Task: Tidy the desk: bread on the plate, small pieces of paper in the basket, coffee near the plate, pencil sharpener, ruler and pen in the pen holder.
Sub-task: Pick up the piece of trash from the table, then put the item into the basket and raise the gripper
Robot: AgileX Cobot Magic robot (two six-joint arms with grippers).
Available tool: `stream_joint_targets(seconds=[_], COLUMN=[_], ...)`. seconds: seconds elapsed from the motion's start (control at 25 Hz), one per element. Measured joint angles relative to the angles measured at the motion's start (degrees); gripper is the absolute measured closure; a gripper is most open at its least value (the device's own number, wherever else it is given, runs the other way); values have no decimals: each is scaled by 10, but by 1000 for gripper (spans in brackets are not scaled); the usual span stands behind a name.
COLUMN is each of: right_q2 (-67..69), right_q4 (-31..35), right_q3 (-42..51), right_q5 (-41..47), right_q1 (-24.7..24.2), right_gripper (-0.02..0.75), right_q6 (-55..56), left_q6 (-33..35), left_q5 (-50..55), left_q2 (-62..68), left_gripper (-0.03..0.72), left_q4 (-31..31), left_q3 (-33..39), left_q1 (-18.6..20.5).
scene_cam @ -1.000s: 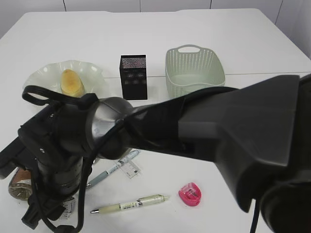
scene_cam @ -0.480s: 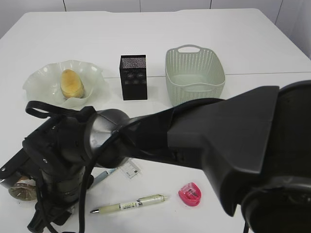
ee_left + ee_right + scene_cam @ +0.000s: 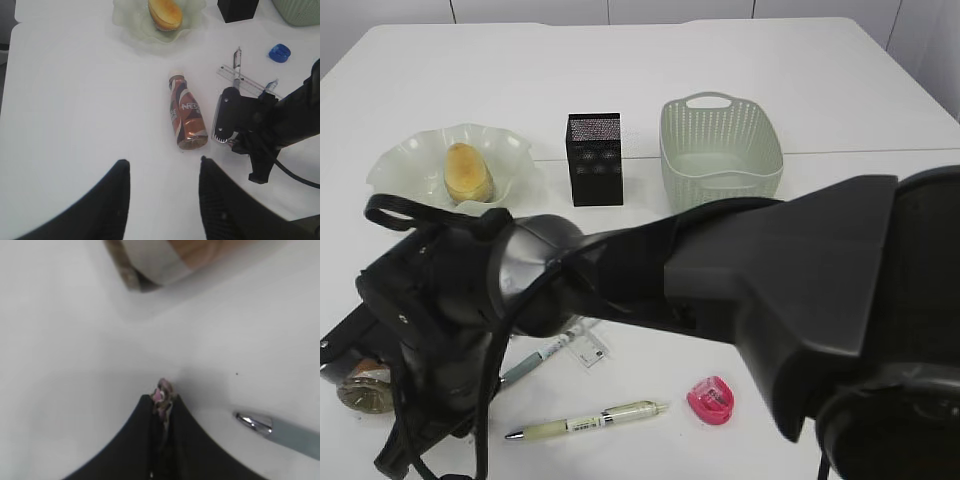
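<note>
On the bench's [image 3: 800, 60] left edge the coffee [image 3: 186, 118] lies on its side, the bread [image 3: 467, 170] already on the plate [image 3: 515, 150]. Just beside the bottle, the right hand [image 3: 163, 396] has clenched on a paper scrap [image 3: 162, 390] (it stood wide a second ago). Next, I judge: lift and carry to the basket [image 3: 720, 145]. The left hand [image 3: 161, 195] hangs released.
</note>
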Motion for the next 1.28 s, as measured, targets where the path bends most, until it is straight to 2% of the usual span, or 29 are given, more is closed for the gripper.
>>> stream_joint_targets(seconds=[0.48,0.84,0.96,1.28], right_q2=[0,-21,-43,-83], right_q4=[9,10,10,0], right_q3=[-138,-164,-166,-206], right_q5=[174,194,196,202], right_q1=[0,-9,-33,-148], right_gripper=[720,722,722,722], right_q6=[19,35,38,44], left_q6=[0,0,0,0], left_q5=[0,0,0,0], left_q2=[0,0,0,0], left_gripper=[356,357,357,356], left_q4=[0,-9,-11,-12], left_q3=[0,0,0,0], left_q1=[0,0,0,0])
